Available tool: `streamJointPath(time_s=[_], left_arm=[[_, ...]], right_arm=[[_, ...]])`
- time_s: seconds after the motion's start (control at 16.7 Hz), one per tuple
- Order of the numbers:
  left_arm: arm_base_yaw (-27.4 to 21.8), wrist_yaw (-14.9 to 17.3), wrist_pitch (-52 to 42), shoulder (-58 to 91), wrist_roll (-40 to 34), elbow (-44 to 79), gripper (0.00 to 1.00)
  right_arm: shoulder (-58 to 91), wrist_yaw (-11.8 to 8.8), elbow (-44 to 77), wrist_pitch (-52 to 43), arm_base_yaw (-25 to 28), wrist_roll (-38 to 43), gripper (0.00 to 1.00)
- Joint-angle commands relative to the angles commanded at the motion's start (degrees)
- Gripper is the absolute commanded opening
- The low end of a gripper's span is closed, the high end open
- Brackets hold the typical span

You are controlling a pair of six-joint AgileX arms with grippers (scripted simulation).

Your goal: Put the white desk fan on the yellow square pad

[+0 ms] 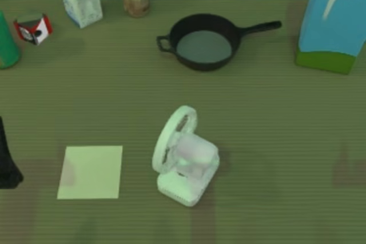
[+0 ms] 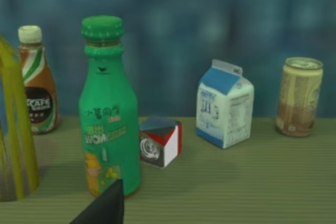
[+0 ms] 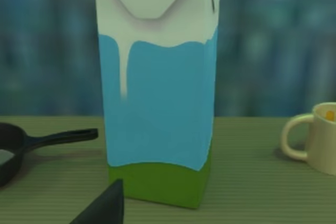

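Neither gripper's fingers could be judged spread or pressed together, the left arm (image 1: 8,161) apparently parked at the worktop's (image 1: 274,141) left edge, while the white desk fan (image 1: 184,155) stood just right of the yellow square pad (image 1: 91,172), apart.

- White desk fan (image 1: 185,157): round ring grille, translucent boxy body, flat base; stands near table centre, grille turned toward the left.
- Yellow square pad (image 1: 91,172): pale, flat, bare; lies left of fan, apart.
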Motion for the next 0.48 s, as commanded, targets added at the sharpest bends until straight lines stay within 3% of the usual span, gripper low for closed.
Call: streamJointPath(time_s=[0.24,0.48], left_arm=[[-0.85,0.02,-1.71,1.74,-0.06,1.68,1.0],[-5.26,-0.06,-11.37,12.49,-0.82,11.89,1.0]], right_arm=[[0.0,0.0,0.0,0.0,0.0,0.0,1.0],[0.0,0.0,0.0,0.0,0.0,0.0,1.0]])
